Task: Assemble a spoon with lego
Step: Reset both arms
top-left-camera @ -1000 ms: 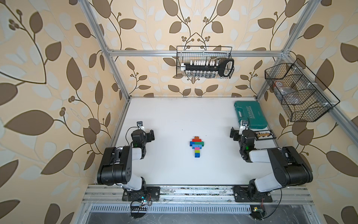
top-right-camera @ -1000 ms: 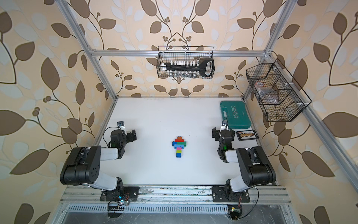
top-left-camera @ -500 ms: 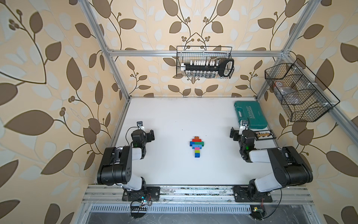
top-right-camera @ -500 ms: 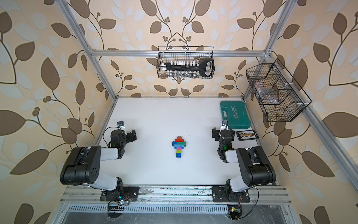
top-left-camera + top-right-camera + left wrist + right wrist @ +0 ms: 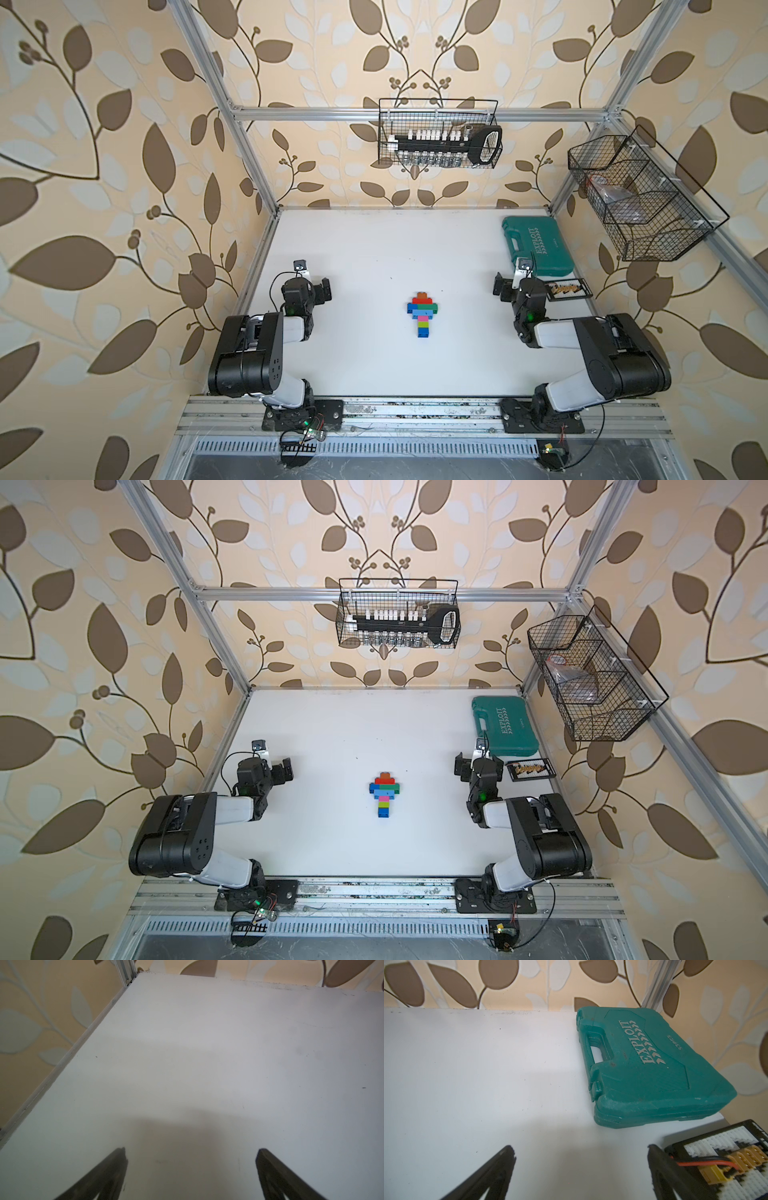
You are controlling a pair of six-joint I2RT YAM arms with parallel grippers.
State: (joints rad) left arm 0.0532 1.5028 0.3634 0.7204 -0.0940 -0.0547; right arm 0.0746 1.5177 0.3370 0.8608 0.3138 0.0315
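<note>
Looking down in both top views, we find the flat multicolour brick spoon (image 5: 422,312) lying fully built at the middle of the white worktop (image 5: 374,249), well apart from the black-and-white left arm (image 5: 266,345) and right arm (image 5: 582,345). We judge any needless reach could knock its narrow stem loose. In the left wrist view, wide-spread empty jaws face bare worktop, so little threatens there. In the right wrist view, equally wide, empty jaws sit just beside a black board of yellow connectors (image 5: 726,1157) near the teal plastic tool case (image 5: 643,1068), and a careless swing might snag it.
</note>
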